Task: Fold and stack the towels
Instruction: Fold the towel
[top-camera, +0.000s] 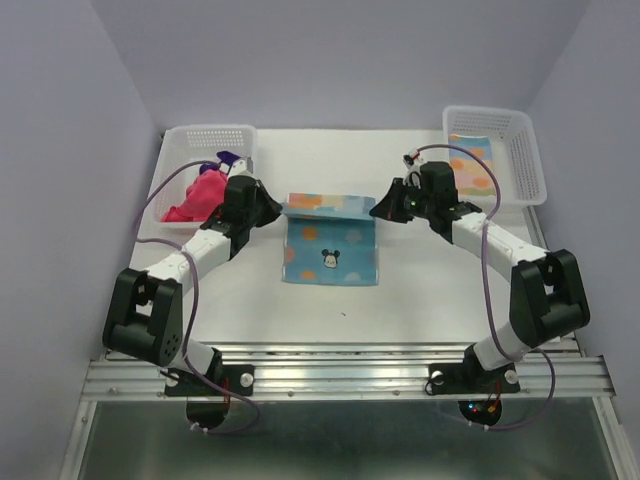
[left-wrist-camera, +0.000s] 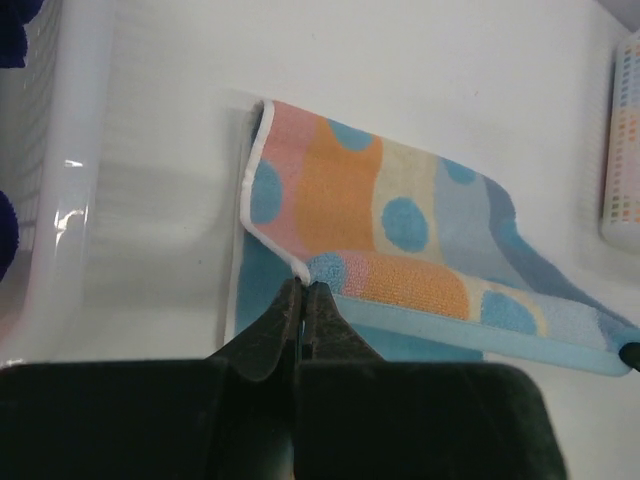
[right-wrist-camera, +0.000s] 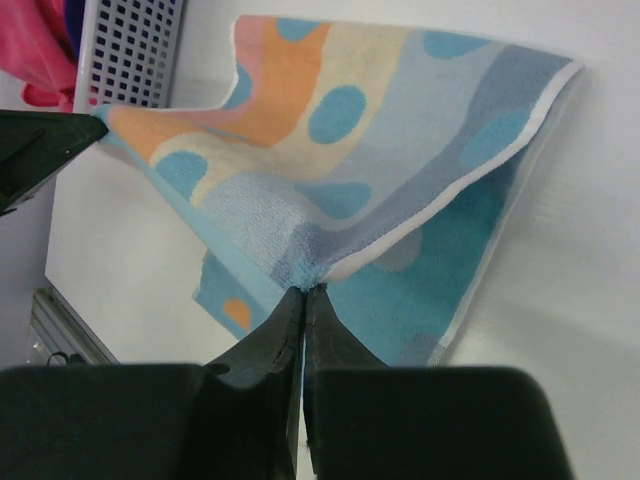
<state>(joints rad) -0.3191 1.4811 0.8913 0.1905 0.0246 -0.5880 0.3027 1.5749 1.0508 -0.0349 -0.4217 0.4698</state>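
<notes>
A light blue towel with orange blotches (top-camera: 330, 250) lies in the middle of the table, its far edge lifted and turned over toward the front. My left gripper (top-camera: 283, 208) is shut on the lifted far-left corner (left-wrist-camera: 303, 285). The right gripper (top-camera: 376, 211) is shut on the far-right corner (right-wrist-camera: 304, 290). Between them the raised strip of towel (left-wrist-camera: 400, 230) hangs taut above the flat part (right-wrist-camera: 470, 260). A magenta-pink towel (top-camera: 200, 195) lies crumpled in the left basket, with a dark purple towel (top-camera: 225, 160) behind it.
A white mesh basket (top-camera: 200, 135) stands at the back left, close beside my left arm. Another white mesh basket (top-camera: 530, 160) at the back right holds a folded patterned cloth (top-camera: 470, 160). Grey walls close in the table on three sides.
</notes>
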